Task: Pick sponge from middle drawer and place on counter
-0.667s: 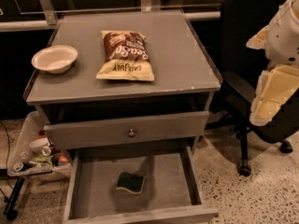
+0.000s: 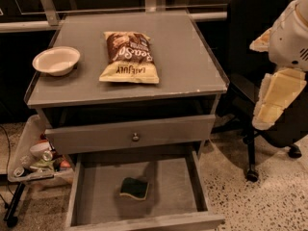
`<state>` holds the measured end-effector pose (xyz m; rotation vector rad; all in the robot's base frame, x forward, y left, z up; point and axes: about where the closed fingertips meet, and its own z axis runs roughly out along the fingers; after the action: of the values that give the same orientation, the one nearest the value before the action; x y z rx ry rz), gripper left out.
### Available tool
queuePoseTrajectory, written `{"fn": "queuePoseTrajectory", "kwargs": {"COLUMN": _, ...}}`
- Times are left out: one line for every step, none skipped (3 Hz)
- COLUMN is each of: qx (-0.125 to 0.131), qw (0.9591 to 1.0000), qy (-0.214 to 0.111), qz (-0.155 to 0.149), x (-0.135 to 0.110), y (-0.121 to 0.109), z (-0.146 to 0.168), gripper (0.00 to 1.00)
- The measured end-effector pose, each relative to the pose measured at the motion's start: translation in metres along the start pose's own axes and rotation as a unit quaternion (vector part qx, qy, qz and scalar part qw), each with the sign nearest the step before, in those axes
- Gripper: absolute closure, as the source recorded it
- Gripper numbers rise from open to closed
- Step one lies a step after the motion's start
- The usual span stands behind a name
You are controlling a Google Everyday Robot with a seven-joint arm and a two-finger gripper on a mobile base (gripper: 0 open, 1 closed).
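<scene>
The sponge (image 2: 134,188), dark green over yellow foam, lies flat on the bare bottom of the open middle drawer (image 2: 96,196), near its centre. The counter (image 2: 187,61) is the grey cabinet top above it. My gripper (image 2: 276,97) hangs at the far right of the view, beside the cabinet's right side, higher than the closed top drawer. It is well apart from the sponge and above it. It holds nothing that I can see.
A brown-and-yellow chip bag (image 2: 129,57) lies mid-counter and a white bowl (image 2: 56,60) sits at its left edge. The closed top drawer with a round knob (image 2: 135,137) overhangs the open one. A black office chair (image 2: 255,71) stands right; a cluttered tray (image 2: 33,158) left.
</scene>
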<state>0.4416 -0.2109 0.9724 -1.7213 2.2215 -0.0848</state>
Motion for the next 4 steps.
{"fn": "queuePoseTrajectory", "kwargs": {"qx": -0.018, "qw": 0.9997, "qy": -0.011, "qz": 0.008, "x": -0.006, "y": 0.009, "z": 0.019, "gripper": 0.00}}
{"fn": "queuePoseTrajectory", "kwargs": {"qx": -0.060, "qw": 0.9975, "qy": -0.031, "qz": 0.019, "x": -0.020, "y": 0.028, "z": 0.046, "gripper": 0.00}}
{"fn": "queuePoseTrajectory", "kwargs": {"qx": -0.060, "qw": 0.9975, "qy": -0.031, "qz": 0.019, "x": -0.020, "y": 0.028, "z": 0.046, "gripper": 0.00}}
{"fn": "queuePoseTrajectory", "kwargs": {"qx": -0.051, "qw": 0.9982, "qy": -0.023, "qz": 0.022, "x": -0.019, "y": 0.026, "z": 0.052, "gripper": 0.00}}
